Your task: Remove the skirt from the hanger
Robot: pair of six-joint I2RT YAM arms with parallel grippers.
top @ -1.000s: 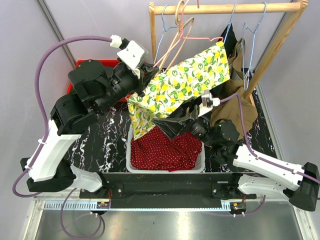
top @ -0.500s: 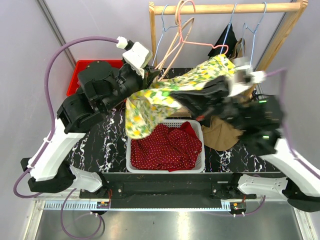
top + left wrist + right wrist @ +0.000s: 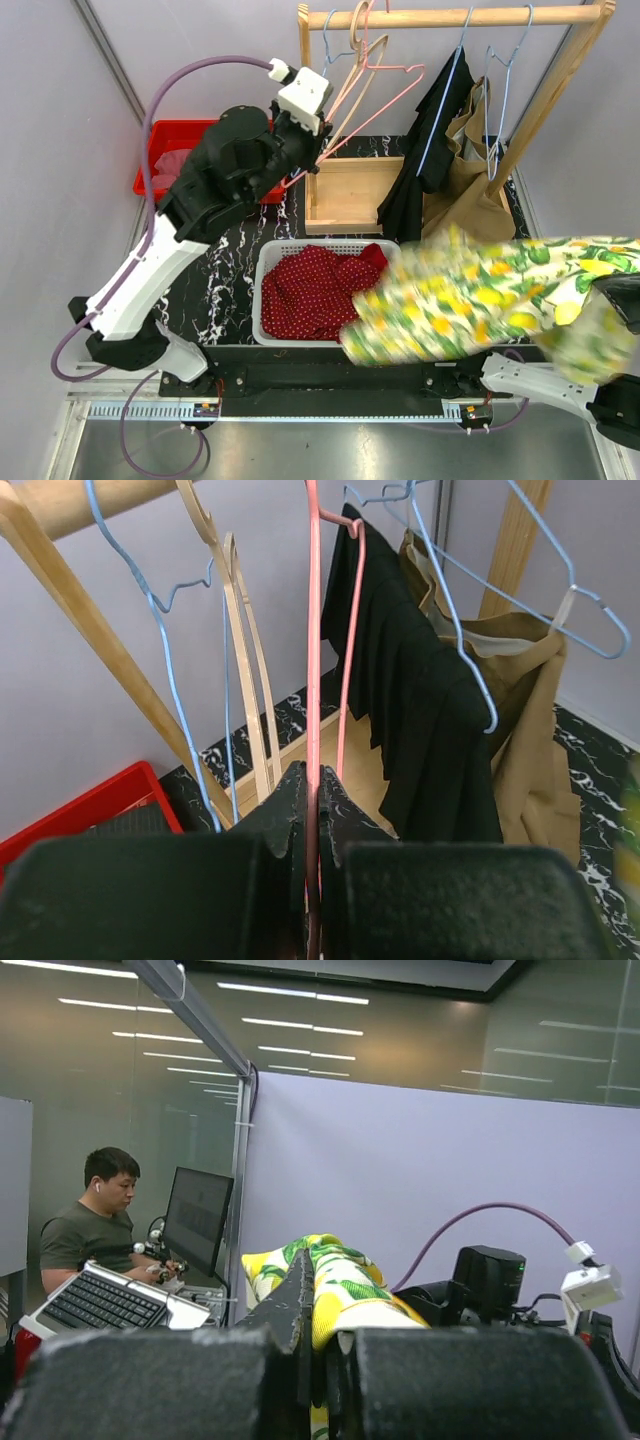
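My left tool (image 3: 312, 790) is closed narrow on the thin wire of the pink hanger (image 3: 312, 630). The wire goes straight up from between the fingers toward the wooden rail (image 3: 450, 17), and the hanger is bare. To the right of this tool hangs a black garment (image 3: 420, 710), and beyond it a brown one (image 3: 530, 710). A red tray (image 3: 165, 150) lies on the left side of this tool.

My right tool (image 3: 316, 1360) is closed too, and it holds the skirt (image 3: 470, 300), the yellow one with the lemon print. In the wrist view the cloth is pinched between the fingers and bulges up just above them. From above the skirt looks blurred. It spreads from this tool toward the left, over the near edge of the worktop (image 3: 230, 260). Its far end overlaps the near right corner of the white basket (image 3: 262, 300), which holds a red dotted cloth (image 3: 320, 295). The skirt is fully off the hanger and well apart from it.
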